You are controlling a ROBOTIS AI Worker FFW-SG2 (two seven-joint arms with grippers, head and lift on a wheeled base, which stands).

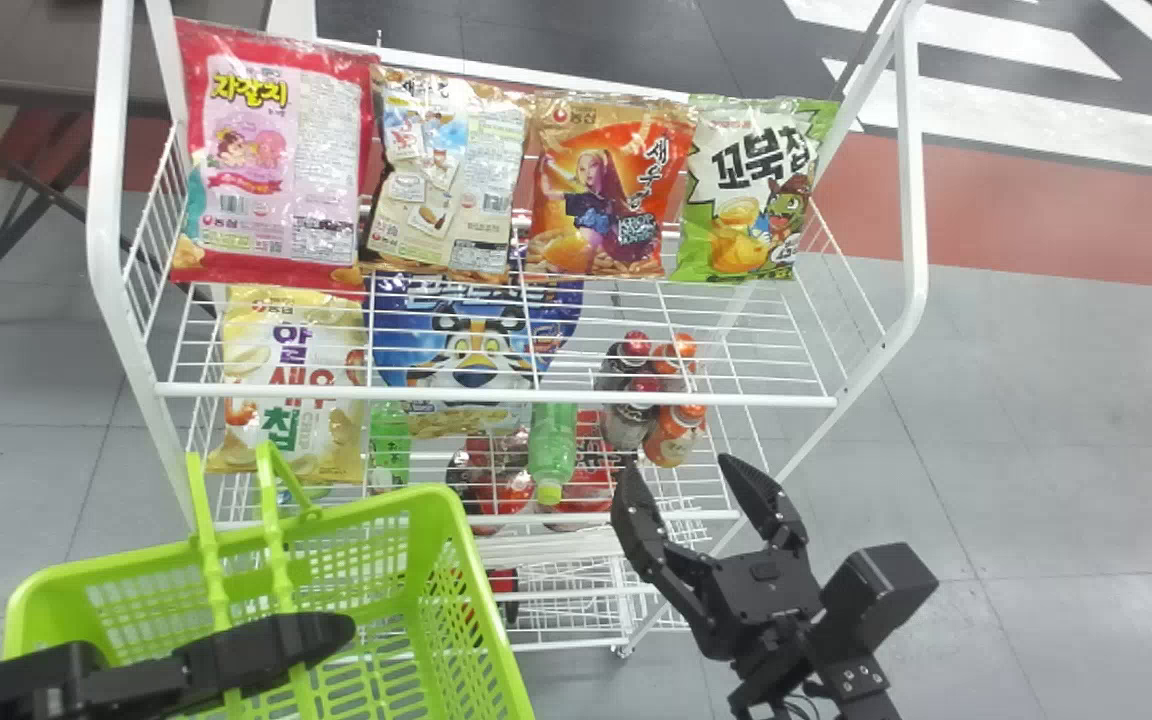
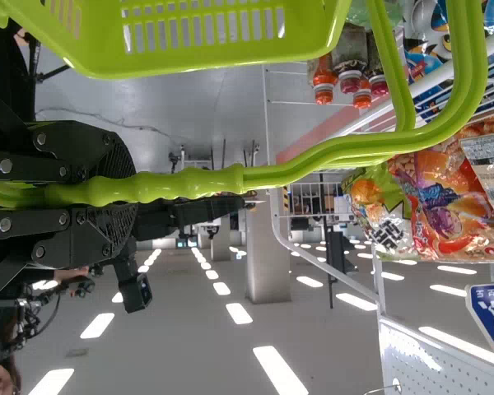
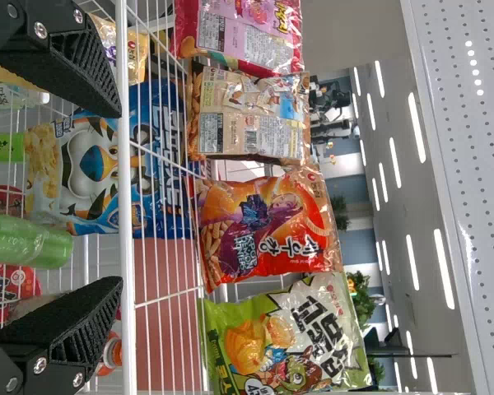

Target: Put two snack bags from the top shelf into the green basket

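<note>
Hanging open below and short of the top shelf (image 1: 496,397), the right claw (image 1: 678,467) is facing the snack bags, with the orange bag (image 1: 601,190) and green bag (image 1: 748,190) standing beyond it. To its left, the left claw (image 2: 119,188) is clasping the handle (image 2: 193,185) of the basket (image 1: 386,508). The first pick is apparently pending; the next move is calling for the right claw's rising forward, pinching a bag, then bringing it leftward.

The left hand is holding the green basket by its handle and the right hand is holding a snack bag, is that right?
No, the right hand is empty: the head view shows it open, with nothing between its fingers. The left hand is holding the green basket by its handle.
</note>
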